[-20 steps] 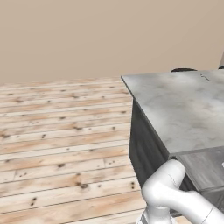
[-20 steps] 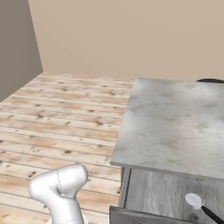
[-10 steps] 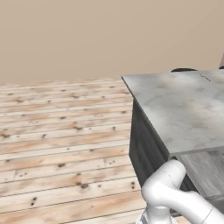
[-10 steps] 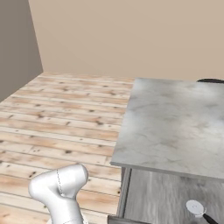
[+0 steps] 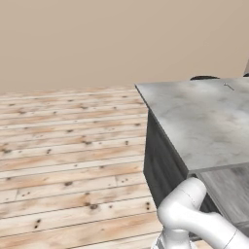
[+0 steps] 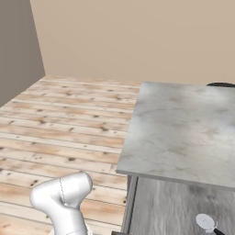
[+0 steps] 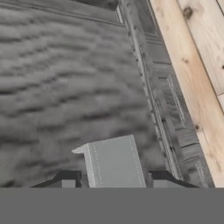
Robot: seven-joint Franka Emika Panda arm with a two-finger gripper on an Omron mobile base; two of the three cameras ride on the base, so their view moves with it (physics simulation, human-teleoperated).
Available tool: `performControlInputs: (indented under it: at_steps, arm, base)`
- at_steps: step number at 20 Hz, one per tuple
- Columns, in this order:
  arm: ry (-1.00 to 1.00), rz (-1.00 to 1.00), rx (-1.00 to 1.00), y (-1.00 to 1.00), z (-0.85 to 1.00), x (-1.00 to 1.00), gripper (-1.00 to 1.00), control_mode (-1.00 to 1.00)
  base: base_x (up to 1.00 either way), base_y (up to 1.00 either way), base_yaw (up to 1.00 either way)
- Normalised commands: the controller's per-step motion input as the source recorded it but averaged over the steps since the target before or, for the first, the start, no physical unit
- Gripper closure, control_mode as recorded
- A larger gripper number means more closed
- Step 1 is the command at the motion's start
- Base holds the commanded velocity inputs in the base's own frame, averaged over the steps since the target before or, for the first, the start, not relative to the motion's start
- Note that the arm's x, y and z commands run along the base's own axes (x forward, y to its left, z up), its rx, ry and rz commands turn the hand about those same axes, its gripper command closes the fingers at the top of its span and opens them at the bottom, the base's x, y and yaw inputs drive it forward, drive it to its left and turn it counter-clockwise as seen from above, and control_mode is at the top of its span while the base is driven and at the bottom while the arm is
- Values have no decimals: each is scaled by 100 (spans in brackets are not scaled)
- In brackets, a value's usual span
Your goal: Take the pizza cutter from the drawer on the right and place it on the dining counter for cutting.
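Note:
The pizza cutter [image 6: 205, 222] lies on the floor of the open drawer [image 6: 174, 206], its round pale wheel up and a dark handle running off the bottom right corner. The drawer [image 5: 228, 189] juts out under the edge of the dining counter [image 5: 204, 116], a light marbled slab [image 6: 183, 124]. In the hand view my gripper [image 7: 113, 179] is at the drawer's grained, dark front panel [image 7: 175, 113]. The two dark fingertips [image 7: 65, 179] stand apart, with a pale grey flat block [image 7: 113, 159] between them that I cannot identify.
Light wooden floor [image 5: 68, 146] spreads to the left of the counter's dark cabinet base [image 5: 160, 160]. A beige wall [image 6: 137, 36] closes the back. A dark rounded object [image 5: 204, 77] peeks over the counter's far edge. My white arm [image 6: 62, 197] bends low beside the drawer.
The drawer has slid a little further out from under the counter, carrying the pizza cutter toward the bottom edge of the right base view. The base has not moved.

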Motion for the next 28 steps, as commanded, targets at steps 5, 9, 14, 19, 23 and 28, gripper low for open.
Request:
performControlInputs:
  at_steps: [5, 9, 14, 19, 23, 28]
  arm:
    - [-2, 0, 0, -34, 13, -48, -100, -100]
    - [-3, 0, 0, -38, 37, -57, -100, -100]
    - [0, 0, 0, -7, 81, -26, -100, -100]
    - [0, 0, 0, 5, 100, -7, -100, -100]
    - [0, 0, 0, 32, 100, 1, -100, -100]
    - [0, 2, -1, 52, 96, 17, -100, -100]
  base:
    - [0, 0, 0]
    - [0, 0, 0]
    - [0, 0, 0]
    - [0, 0, 0]
    - [0, 0, 0]
    - [0, 0, 0]
